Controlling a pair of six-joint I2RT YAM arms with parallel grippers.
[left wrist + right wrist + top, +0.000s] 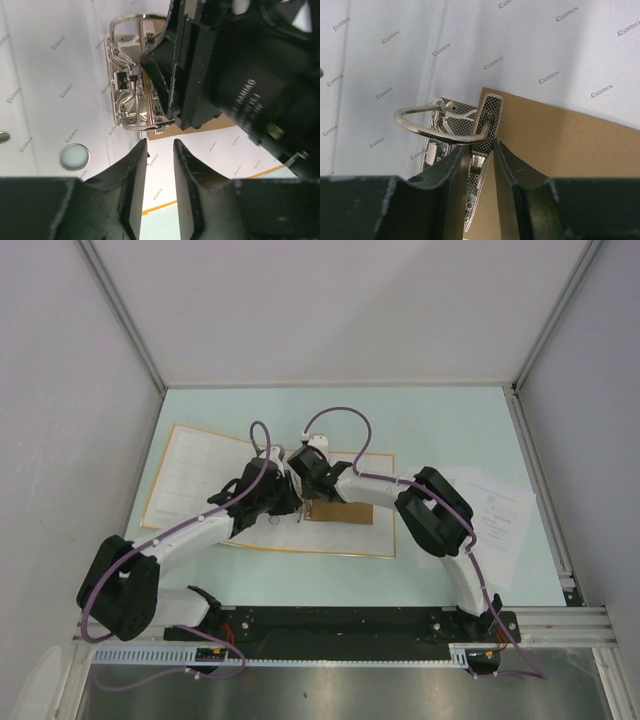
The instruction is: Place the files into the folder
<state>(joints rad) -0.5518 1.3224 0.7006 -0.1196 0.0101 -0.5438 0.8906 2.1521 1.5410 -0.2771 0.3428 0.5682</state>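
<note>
**Q:** Folder [190, 475]?
**A:** Open flat on tabletop [450, 430]. Glossy whitish lining, orange edge. The chromed ring clip [440, 127], chequer-textured, sits between the right gripper [481, 150] jaws, which are closing on it. Left gripper [160, 150] jaws are released, just beside the clip.

**Q:** Files [505, 510]?
**A:** White printed sheets, right of the folder, well apart from both jaws.

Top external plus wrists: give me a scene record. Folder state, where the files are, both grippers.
folder: lying open on the table, whitish inside up
ring clip: mid-folder, both arms converge on it
files: on the table right of the folder, outside it, not yet filed
brown card: flat inside the folder, beside the ring clip
left gripper: next to the ring clip, narrow gap, holding nothing
right gripper: fingers straddle the clip's patterned metal bar; grip not confirmable
</note>
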